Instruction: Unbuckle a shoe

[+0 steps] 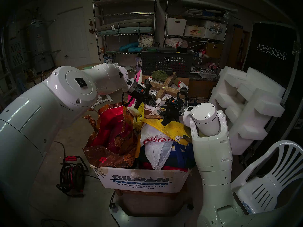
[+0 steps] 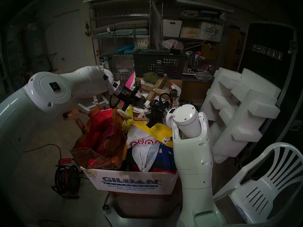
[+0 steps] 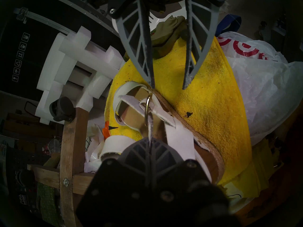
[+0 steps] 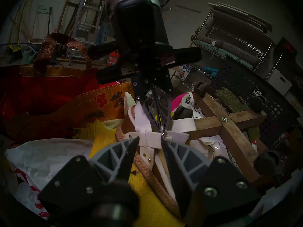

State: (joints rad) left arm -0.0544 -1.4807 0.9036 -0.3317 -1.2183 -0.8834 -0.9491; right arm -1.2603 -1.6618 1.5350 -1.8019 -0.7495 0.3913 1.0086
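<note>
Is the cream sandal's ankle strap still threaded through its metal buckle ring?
Still threaded: the thin cream strap runs through the gold metal buckle ring, its end pinched in the shut left end effector.

1. A dim garage-like room is showing a bare grey concrete floor [image 1: 49,156], with a red cable reel [image 1: 72,174] sitting at 8 o'clock.
2. Two wire shelving units [image 1: 124,33] are standing against the far wall at 12 o'clock, holding folded cushions [image 1: 129,27] and white boxes [image 1: 177,26].
3. A white panelled door [image 1: 72,35] is closing off the wall at 10 o'clock.
4. White foam blocks [image 1: 249,97] are leaning against a tall black case [image 1: 270,48] at 2 o'clock.
5. A white plastic chair [image 1: 268,177] is standing at 4 o'clock.
</note>
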